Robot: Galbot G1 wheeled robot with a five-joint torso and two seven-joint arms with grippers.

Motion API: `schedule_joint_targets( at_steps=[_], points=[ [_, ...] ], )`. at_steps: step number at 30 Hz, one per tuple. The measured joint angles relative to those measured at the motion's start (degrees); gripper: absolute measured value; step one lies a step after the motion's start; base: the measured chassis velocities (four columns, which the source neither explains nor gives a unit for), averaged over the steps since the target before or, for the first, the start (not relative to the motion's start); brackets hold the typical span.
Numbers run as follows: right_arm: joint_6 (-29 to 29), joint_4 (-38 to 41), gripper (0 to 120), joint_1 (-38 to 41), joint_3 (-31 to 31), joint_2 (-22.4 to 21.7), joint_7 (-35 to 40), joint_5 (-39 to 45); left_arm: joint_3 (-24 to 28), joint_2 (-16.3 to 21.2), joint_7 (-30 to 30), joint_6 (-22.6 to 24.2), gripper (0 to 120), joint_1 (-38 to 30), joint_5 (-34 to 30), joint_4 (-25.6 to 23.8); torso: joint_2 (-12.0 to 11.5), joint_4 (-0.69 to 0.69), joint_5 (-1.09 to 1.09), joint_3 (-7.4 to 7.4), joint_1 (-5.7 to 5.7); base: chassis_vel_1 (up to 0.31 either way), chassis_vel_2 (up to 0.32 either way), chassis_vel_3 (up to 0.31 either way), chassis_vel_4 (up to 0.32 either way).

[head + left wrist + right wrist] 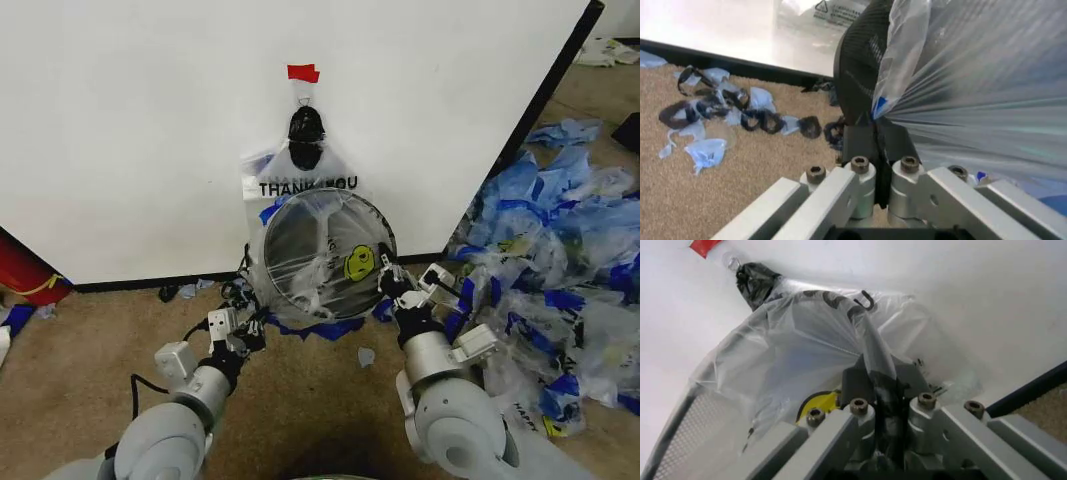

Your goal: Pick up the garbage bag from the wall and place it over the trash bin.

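I have the left gripper (243, 322) pinching the bag (322, 262) at the bin (278, 247) rim's left edge, the right gripper (392, 283) pinching it at the right, stretching the bag over the bin's mouth below the wall (130, 140) hook (305, 125).

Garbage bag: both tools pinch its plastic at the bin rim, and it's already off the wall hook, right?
Not off the hook. The head view shows the garbage bag hanging from the black hook on the wall. The left tool and right tool do pinch it by the trash bin.
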Motion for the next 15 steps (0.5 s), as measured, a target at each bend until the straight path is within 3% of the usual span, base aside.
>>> schedule_joint_targets(
  at_steps=[11, 15],
  points=[
    [0.0, -0.4, 0, -0.4, -0.4, 0.2, -0.3, -0.7, -0.6, -0.1, 0.2, -0.1, 0, 1.8, 2.7, 0.6, 0.0, 0.00, -0.02, 0.00, 0.00, 0.000, 0.000, 0.000, 0.000],
    [0.1, -1.0, 0, -0.2, -0.6, 0.0, -0.3, -1.1, -2.8, 2.0, 0.1, 0.0, 10, 2.7, 2.8, -1.6, 0.0, 0.00, 0.02, 0.00, 0.00, 0.000, 0.000, 0.000, 0.000]
  ],
)
